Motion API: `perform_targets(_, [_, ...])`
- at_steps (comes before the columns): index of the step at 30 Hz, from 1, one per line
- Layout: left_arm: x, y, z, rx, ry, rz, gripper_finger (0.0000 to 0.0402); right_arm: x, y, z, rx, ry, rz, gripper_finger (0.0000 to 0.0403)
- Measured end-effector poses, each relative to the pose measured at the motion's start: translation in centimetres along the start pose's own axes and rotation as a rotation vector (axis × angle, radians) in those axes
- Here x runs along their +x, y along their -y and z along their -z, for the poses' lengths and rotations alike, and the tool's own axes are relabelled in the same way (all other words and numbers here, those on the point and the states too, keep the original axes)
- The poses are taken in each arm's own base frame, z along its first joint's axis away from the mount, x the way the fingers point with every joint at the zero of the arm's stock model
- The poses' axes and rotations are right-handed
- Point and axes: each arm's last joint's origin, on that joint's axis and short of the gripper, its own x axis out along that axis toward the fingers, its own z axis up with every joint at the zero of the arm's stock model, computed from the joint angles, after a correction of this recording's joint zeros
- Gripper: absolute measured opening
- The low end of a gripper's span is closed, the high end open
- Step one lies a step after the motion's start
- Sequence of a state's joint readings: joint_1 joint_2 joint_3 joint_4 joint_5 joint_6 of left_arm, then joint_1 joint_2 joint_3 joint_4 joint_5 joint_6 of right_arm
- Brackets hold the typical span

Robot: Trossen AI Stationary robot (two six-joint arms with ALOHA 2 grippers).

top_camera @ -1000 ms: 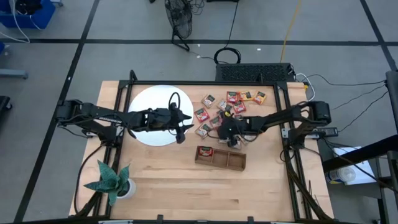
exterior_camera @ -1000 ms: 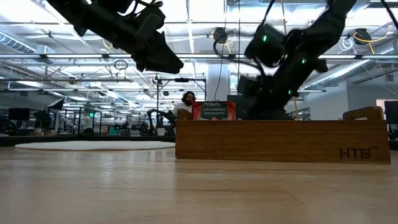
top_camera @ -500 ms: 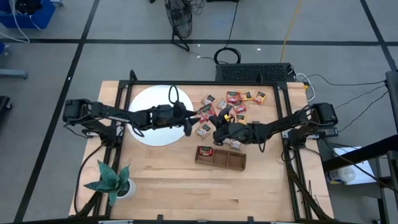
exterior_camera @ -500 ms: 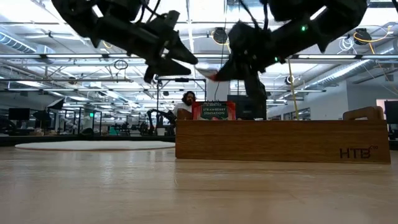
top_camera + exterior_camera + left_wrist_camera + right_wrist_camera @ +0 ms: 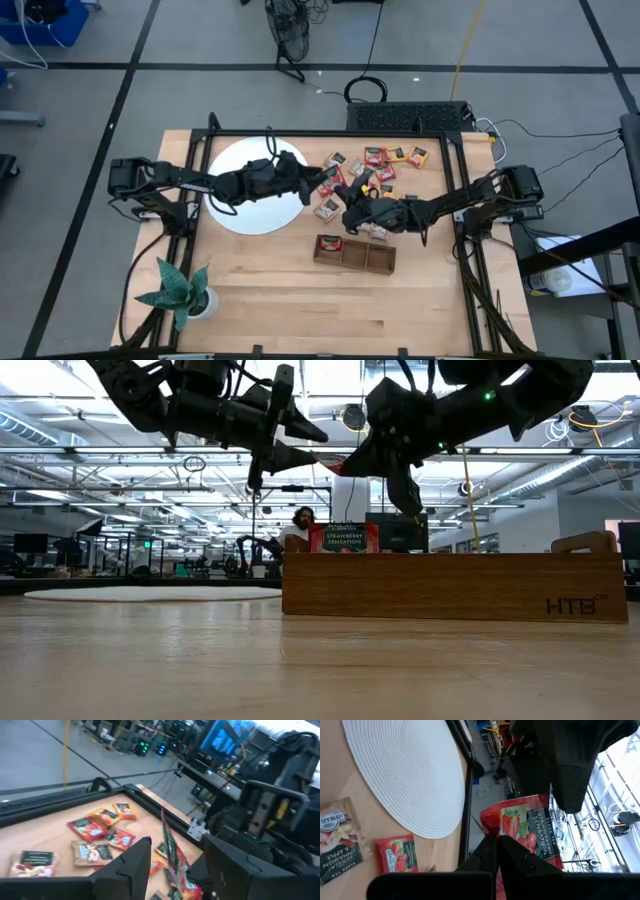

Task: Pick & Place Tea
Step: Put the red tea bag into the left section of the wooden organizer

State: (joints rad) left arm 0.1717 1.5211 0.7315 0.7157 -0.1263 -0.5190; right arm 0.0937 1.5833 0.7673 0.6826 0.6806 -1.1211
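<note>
Fingers (image 5: 492, 851) of right gripper (image 5: 349, 212) clenched on red strawberry sachet (image 5: 527, 827), raised above table (image 5: 270, 290).
Left gripper (image 5: 318, 178) part open, fingers (image 5: 127, 862) flanking that sachet's edge, not touching. Remaining sachets (image 5: 385, 156) scattered right of white disc (image 5: 235, 195); another upright in wooden tray (image 5: 367, 258), leftmost compartment.

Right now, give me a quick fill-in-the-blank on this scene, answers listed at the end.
1. The right jaws are shut on a ___ sachet, held up off the table.
2. The left jaws stand ___ close by that sachet.
3. The wooden tray holds ___ tea sachet, in its end compartment nearest the white disc.
Missing words: red; open; one.
</note>
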Motion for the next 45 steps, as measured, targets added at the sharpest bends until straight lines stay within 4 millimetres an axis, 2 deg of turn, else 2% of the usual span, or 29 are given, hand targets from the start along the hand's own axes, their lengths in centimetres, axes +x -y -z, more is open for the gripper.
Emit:
perform_targets(6, [0.0, 0.0, 0.0, 0.001, -0.008, 0.001, 0.0183, 0.0, 0.0, 0.0, 0.002, 0.003, 0.004, 0.0])
perform_targets(8, [0.0, 0.0, 0.1, 0.011, -0.009, 0.001, 0.0171, 0.0, 0.1, 0.0, 0.003, 0.003, 0.004, 0.0])
perform_targets(11, [0.0, 0.0, 0.0, 0.023, -0.008, 0.001, 0.0119, 0.0, 0.1, 0.0, 0.005, 0.003, 0.004, 0.0])
perform_targets(14, [0.0, 0.0, 0.0, 0.054, -0.022, 0.027, 0.0034, 0.0, 0.1, 0.0, 0.005, 0.004, 0.004, 0.0])
perform_targets(15, [0.0, 0.0, 0.0, 0.07, -0.027, 0.038, 0.0018, 0.0, 0.1, 0.0, 0.006, 0.004, 0.004, 0.0])
perform_targets(20, [-0.2, 0.2, -0.3, 0.175, -0.03, 0.064, 0.0004, 0.0, 0.0, 0.0, 0.132, 0.008, -0.002, 0.0006])
perform_targets(25, [-1.7, 1.3, -2.3, 0.415, 0.031, 0.094, 0.0003, -0.2, -0.4, 0.4, 0.334, -0.014, -0.019, 0.0038])
perform_targets(27, [-2.1, 1.6, -2.3, 0.55, 0.005, 0.129, 0.0003, -0.3, -0.7, 0.6, 0.381, -0.022, -0.022, 0.0051])
perform_targets(30, [-2.8, 2.3, -1.3, 0.705, -0.109, 0.296, 0.0002, -0.7, -0.4, 1.1, 0.43, -0.059, 0.014, 0.0066])
perform_targets(34, [-3.3, 3.4, 0.3, 0.751, -0.228, 0.536, 0.0002, -0.9, 0.3, 1.8, 0.453, -0.113, 0.067, 0.0077])
perform_targets(37, [-3.4, 4.7, 1.8, 0.785, -0.25, 0.632, 0.0001, -0.9, 1.1, 2.2, 0.495, -0.108, 0.086, 0.0079])
perform_targets(40, [-3.5, 5.7, 2.9, 0.823, -0.25, 0.653, 0.0001, -0.7, 1.5, 2.4, 0.523, -0.095, 0.087, 0.0079])
perform_targets(45, [-2.4, 6.0, 5.5, 0.839, -0.277, 0.605, 0.0001, -0.8, 1.7, 2.6, 0.529, -0.09, 0.072, 0.0078])
